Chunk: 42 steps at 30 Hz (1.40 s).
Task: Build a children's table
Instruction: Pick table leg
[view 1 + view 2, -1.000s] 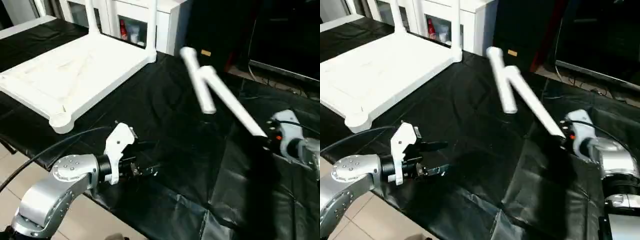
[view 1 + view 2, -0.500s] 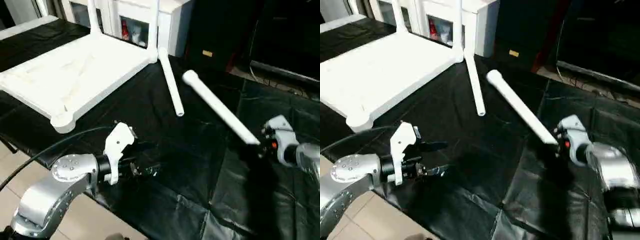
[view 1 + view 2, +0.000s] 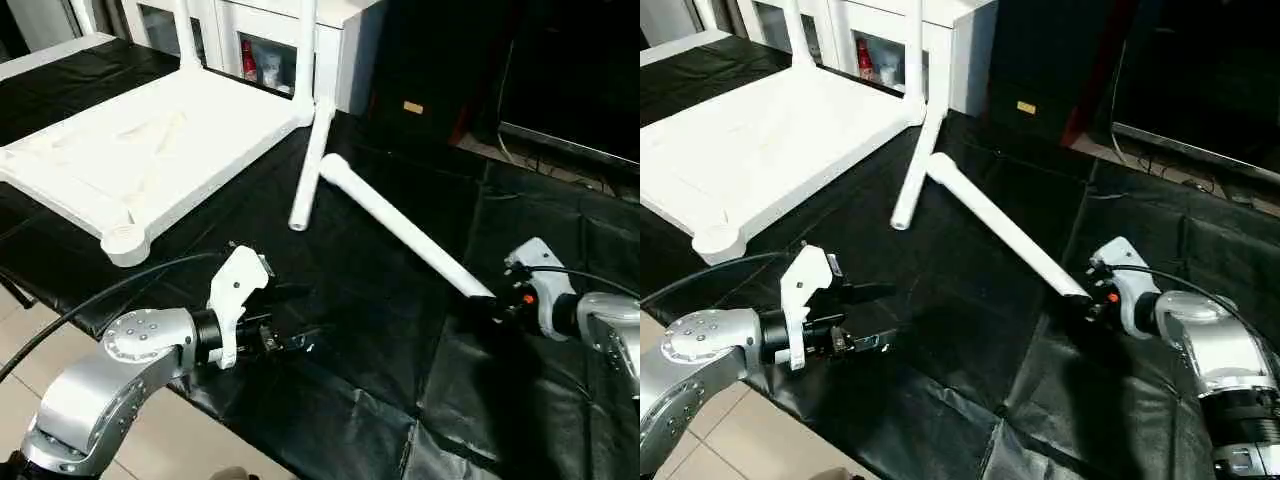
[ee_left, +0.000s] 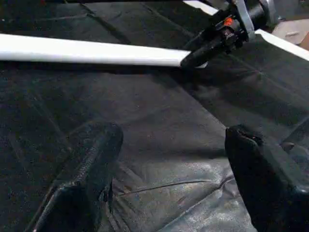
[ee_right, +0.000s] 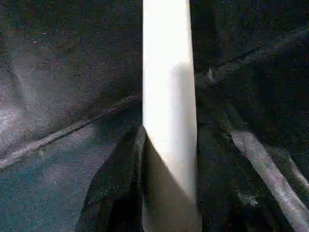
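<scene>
Left eye view: my right fingers (image 3: 487,308) pinch one table leg's (image 3: 400,228) end; my left fingers (image 3: 290,338) gape, empty.

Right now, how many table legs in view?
4. Two stand screwed into the tabletop's far corners, one lies loose on the cloth, one in the right hand.

The left gripper (image 3: 300,338) hovers low, its fingers spread wide and empty. The right gripper (image 3: 487,307), arm stretched forward, is clamped on a table leg (image 3: 400,228).
</scene>
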Tool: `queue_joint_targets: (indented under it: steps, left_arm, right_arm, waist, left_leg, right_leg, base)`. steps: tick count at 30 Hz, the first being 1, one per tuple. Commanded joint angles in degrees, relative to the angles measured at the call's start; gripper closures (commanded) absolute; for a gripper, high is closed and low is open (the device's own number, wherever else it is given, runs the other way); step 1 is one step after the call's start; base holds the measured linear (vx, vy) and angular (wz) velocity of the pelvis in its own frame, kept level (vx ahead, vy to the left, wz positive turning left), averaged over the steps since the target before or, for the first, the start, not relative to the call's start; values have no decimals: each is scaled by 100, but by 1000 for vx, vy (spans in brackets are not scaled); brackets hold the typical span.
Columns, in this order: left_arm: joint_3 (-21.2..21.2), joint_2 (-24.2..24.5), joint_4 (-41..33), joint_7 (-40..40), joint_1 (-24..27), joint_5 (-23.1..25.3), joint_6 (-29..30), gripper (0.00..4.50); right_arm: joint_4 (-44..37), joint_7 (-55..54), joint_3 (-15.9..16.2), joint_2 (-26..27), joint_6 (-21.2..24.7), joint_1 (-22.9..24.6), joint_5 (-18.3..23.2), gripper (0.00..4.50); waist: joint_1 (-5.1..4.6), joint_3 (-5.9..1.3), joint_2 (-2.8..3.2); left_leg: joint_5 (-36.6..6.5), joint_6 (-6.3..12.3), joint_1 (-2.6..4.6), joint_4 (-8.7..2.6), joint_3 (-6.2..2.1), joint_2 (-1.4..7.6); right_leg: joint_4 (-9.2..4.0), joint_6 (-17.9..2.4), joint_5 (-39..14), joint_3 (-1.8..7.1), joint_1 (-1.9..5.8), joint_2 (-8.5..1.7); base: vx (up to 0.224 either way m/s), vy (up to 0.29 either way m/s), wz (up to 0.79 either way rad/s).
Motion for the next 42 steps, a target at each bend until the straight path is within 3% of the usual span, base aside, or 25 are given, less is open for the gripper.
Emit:
queue_joint_targets:
  steps: [1, 5, 6, 11, 14, 15, 19, 20, 22, 24, 25, 27, 33, 34, 36, 39, 42]
  left_arm:
    - [-35, 34, 4, -14, -57, 32, -42, 68]
    - [-35, 30, 7, -13, -56, 35, -52, 68]
    - [-37, 34, 10, -20, -58, 37, -59, 68]
    - [-40, 45, 8, -28, -55, 42, -69, 68]
    - [-17, 58, 0, -23, -46, 38, -64, 68]
    - [4, 72, -2, -22, -30, 35, -64, 68]
    - [18, 99, -11, -31, 18, 36, -78, 68]
    - [20, 106, -22, -30, 40, 32, -75, 68]
    - [25, 114, -43, -28, 67, 22, -66, 68]
    - [23, 123, -57, -25, 100, 17, -59, 68]
    - [25, 130, -63, -22, 120, 11, -53, 68]
    - [11, 129, -38, -20, 129, 27, -66, 68]
    - [-21, 87, 55, 46, 94, 80, -89, 68]
    - [-24, 76, 63, 66, 88, 92, -88, 68]
    - [-5, 74, 37, 86, 115, 79, -74, 68]
    - [6, 90, 18, 78, 150, 66, -70, 68]
    - [3, 94, 39, 76, 150, 77, -82, 68]
  right_arm:
    - [-149, -18, 86, 44, 36, -9, 40, 327]
    - [-256, -87, 155, 179, 60, 1, 63, 327]
    - [-333, -128, 205, 304, 57, 22, 80, 327]
    - [-480, -182, 242, 449, 94, 67, 130, 327]
    - [-553, -283, 0, 555, 167, 57, 313, 327]
    - [-567, -384, -204, 603, 223, 25, 444, 327]
    - [-733, -485, -478, 654, 408, 91, 629, 327]
    - [-909, -501, -563, 673, 511, 189, 710, 327]
    - [-1159, -521, -632, 693, 639, 333, 798, 327]
    - [-1531, -524, -621, 714, 805, 579, 869, 327]
    - [-1779, -590, -591, 765, 922, 746, 909, 327]
    - [-1974, -705, -517, 874, 1018, 885, 935, 327]
    - [-2110, -1368, -345, 1435, 1276, 932, 823, 327]
    - [-2121, -1544, -379, 1573, 1357, 911, 819, 327]
    - [-2125, -2015, -475, 2009, 1476, 872, 790, 327]
    - [-2117, -2193, -414, 2161, 1505, 868, 761, 327]
    - [-2105, -2337, -285, 2283, 1587, 807, 725, 327]
  waist:
    - [30, -422, -12]
    - [31, -424, 0]
    - [35, -421, 29]
    - [44, -427, 23]
    - [50, -426, 35]
    - [62, -430, 64]
    - [69, -437, 56]
    - [76, -424, 84]
    - [83, -419, 73]
    - [89, -417, 75]
    - [88, -403, 107]
    - [76, -396, 95]
    - [5, -379, 138]
    - [3, -380, 118]
    - [6, -389, 146]
    - [1, -398, 179]
    - [7, -412, 174]
  left_leg:
    - [-503, 432, -21, -375, -118, 268]
    - [-493, 408, -14, -383, -123, 281]
    - [-512, 395, -12, -385, -128, 283]
    - [-506, 366, -13, -393, -128, 291]
    - [-498, 348, -1, -399, -130, 300]
    - [-477, 337, 1, -402, -134, 301]
    - [-451, 323, 2, -404, -130, 300]
    - [-448, 321, -5, -405, -127, 287]
    - [-486, 325, -3, -411, -125, 280]
    - [-515, 349, -1, -421, -130, 280]
    - [-551, 350, 4, -424, -130, 276]
    - [-669, 318, 15, -415, -126, 245]
    - [-941, 201, 49, -414, -147, 206]
    - [-917, 196, 40, -416, -151, 197]
    - [-908, 176, 62, -419, -156, 215]
    - [-929, 128, 56, -455, -176, 259]
    - [-870, 112, 49, -467, -178, 273]
  right_leg:
    - [-599, -299, -2543, 349, 318, -598]
    - [-587, -349, -2466, 353, 313, -601]
    - [-583, -359, -2461, 353, 311, -604]
    - [-581, -364, -2397, 368, 323, -615]
    - [-565, -404, -2313, 373, 313, -609]
    - [-553, -429, -2242, 383, 322, -619]
    - [-537, -449, -2110, 387, 332, -609]
    - [-547, -428, -2121, 391, 336, -600]
    - [-566, -349, -2218, 387, 338, -600]
    - [-579, -275, -2317, 376, 327, -594]
    - [-598, -263, -2390, 374, 314, -594]
    - [-658, -125, -2772, 350, 294, -593]
    - [-756, 92, -3350, 286, 245, -591]
    - [-755, 121, -3370, 289, 252, -596]
    - [-749, 106, -3284, 304, 231, -598]
    - [-690, 4, -2949, 316, 243, -600]
    - [-639, -97, -2676, 347, 263, -614]
  base:
    - [0, 0, 0]
    - [0, 0, 0]
    - [0, 0, 0]
    - [0, 0, 0]
    - [0, 0, 0]
    - [0, 0, 0]
    - [0, 0, 0]
    - [0, 0, 0]
    - [0, 0, 0]
    - [0, 0, 0]
    - [0, 0, 0]
    - [0, 0, 0]
    - [0, 0, 0]
    - [0, 0, 0]
    - [0, 0, 0]
    - [0, 0, 0]
    - [0, 0, 0]
